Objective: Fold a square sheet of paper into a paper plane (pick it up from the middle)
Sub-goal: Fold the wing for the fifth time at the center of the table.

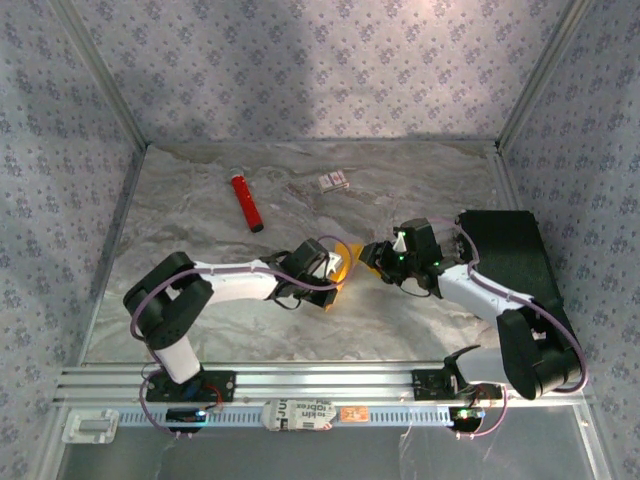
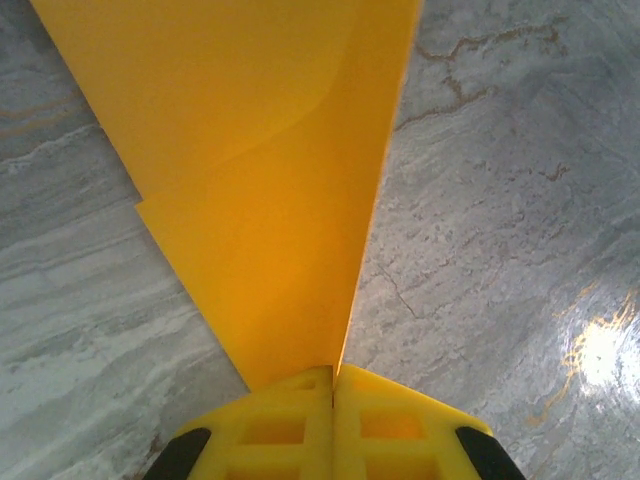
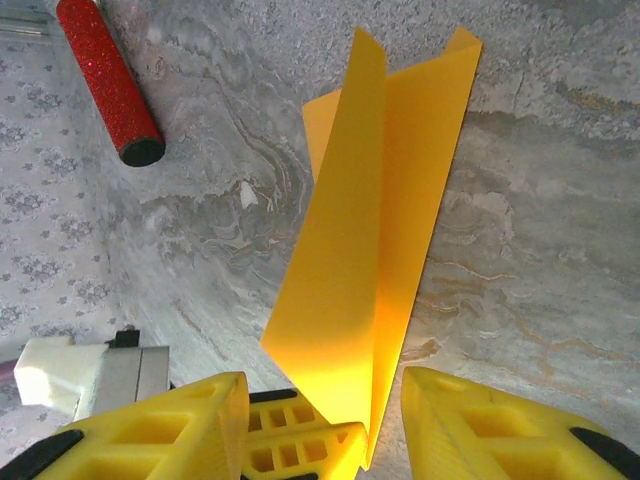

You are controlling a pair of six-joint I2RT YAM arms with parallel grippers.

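The orange-yellow sheet of paper is folded into a long narrow shape with a sharp centre crease and hangs above the marble table. My left gripper is shut on its lower end, with the crease running out from between the pressed fingertips. In the right wrist view the folded paper stands up between the spread fingers of my right gripper, which is open and touches nothing. The left gripper's fingertips show between those fingers. From above, both grippers meet at the paper at mid-table.
A red cylindrical tube lies at the back left, also seen as the red tube. A small white card lies near the back. A black pad covers the table's right side. Patterned walls enclose the table.
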